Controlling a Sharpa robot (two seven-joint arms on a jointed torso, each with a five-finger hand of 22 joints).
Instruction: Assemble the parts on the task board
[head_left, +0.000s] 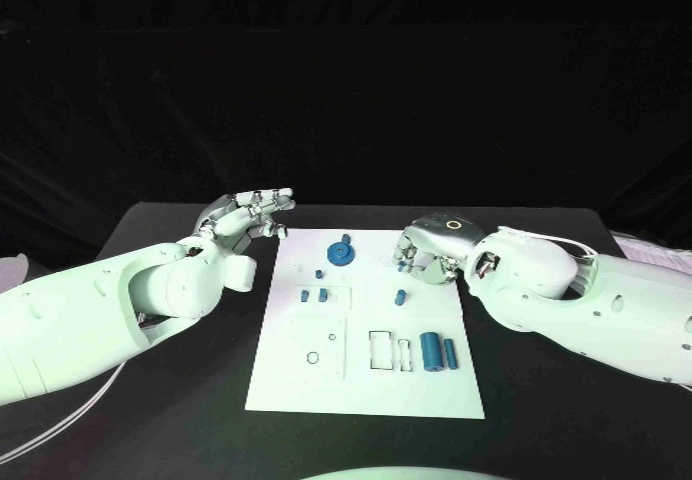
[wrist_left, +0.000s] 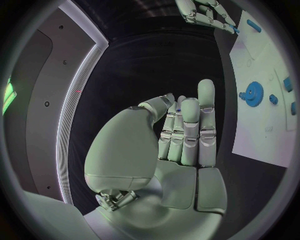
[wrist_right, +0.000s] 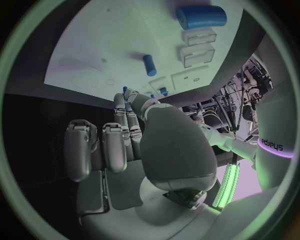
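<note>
Parts (head_left: 437, 353) are lying small, rigid and probably light on the white task board (head_left: 368, 390) mid-tabletop, likely needing a fingertip pinch across their sides, while left hand (head_left: 254, 213) is hovering empty, fingers curled, and right hand is holding a small blue peg.

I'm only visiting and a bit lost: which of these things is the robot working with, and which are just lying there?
Job: white board; blue gear; two blue cylinders; small blue pegs; left hand; right hand.

Lying about: black table; pale cable.
</note>
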